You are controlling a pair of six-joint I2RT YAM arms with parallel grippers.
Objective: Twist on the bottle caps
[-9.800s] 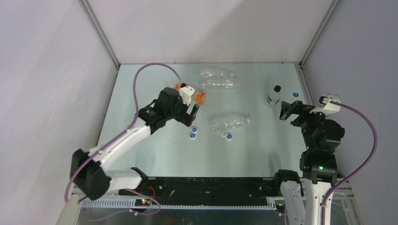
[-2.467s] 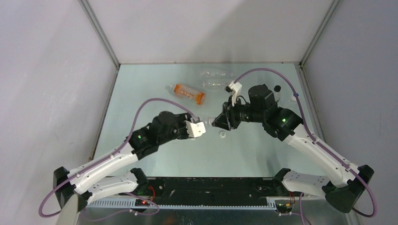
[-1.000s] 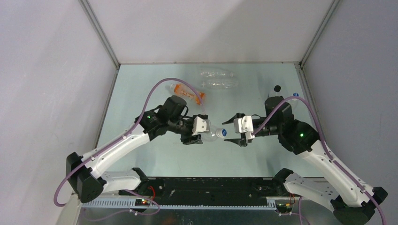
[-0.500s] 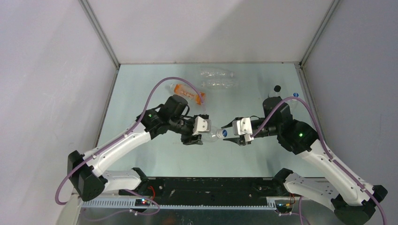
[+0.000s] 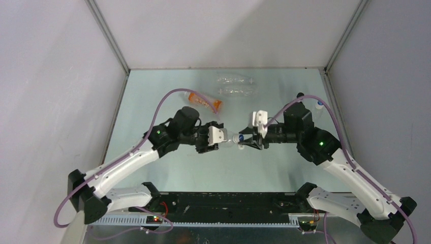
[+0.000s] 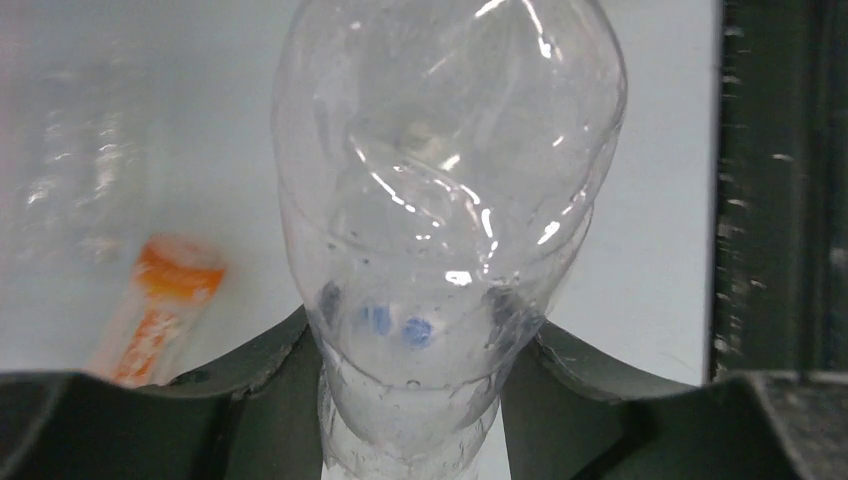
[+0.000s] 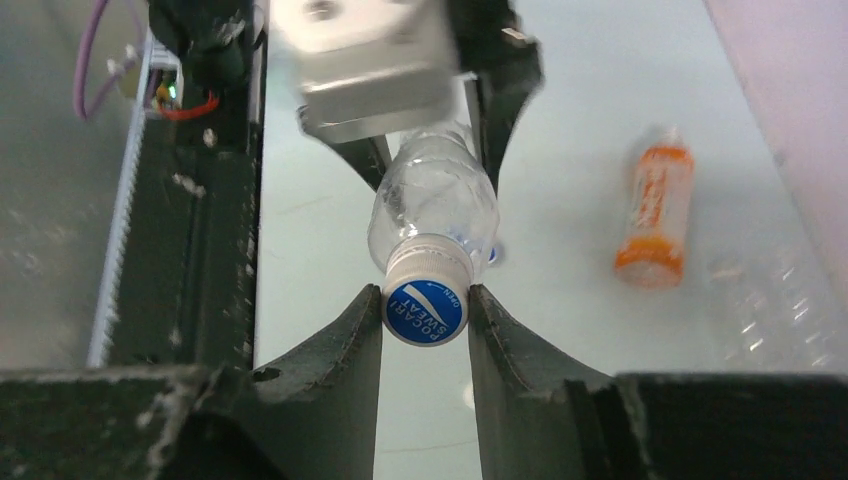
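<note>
Here's where you stand: the left fingers (image 6: 250, 385) are clamped on the belly of a clear bottle (image 5: 228, 138), holding it level above the middle of the table (image 5: 152, 91) with its neck pointing to 3 o'clock in the overhead view. Coming in from that side, the right fingers (image 7: 340, 360) are pinched on the blue-topped cap (image 7: 426, 308), one finger tight against each edge. The cap sits right on the bottle's mouth, square-on by the look of the right wrist view. So you're in the threading step, cap meeting neck. Whether the thread has caught, I can't tell from here. The next move, I'd judge, is a wrist roll on the right arm to turn the cap clockwise, with light pressure toward 9 o'clock, while the left fingers hold firm so the bottle doesn't spin along. Watch that thin plastic: squeeze too hard and the body may buckle and tip the neck off axis. Plenty left after this one. Two more clear bottles (image 5: 235, 85) lie at 12 o'clock near the far edge, and an orange-labelled bottle (image 5: 203, 100) lies at about 11 o'clock from the held one.
</note>
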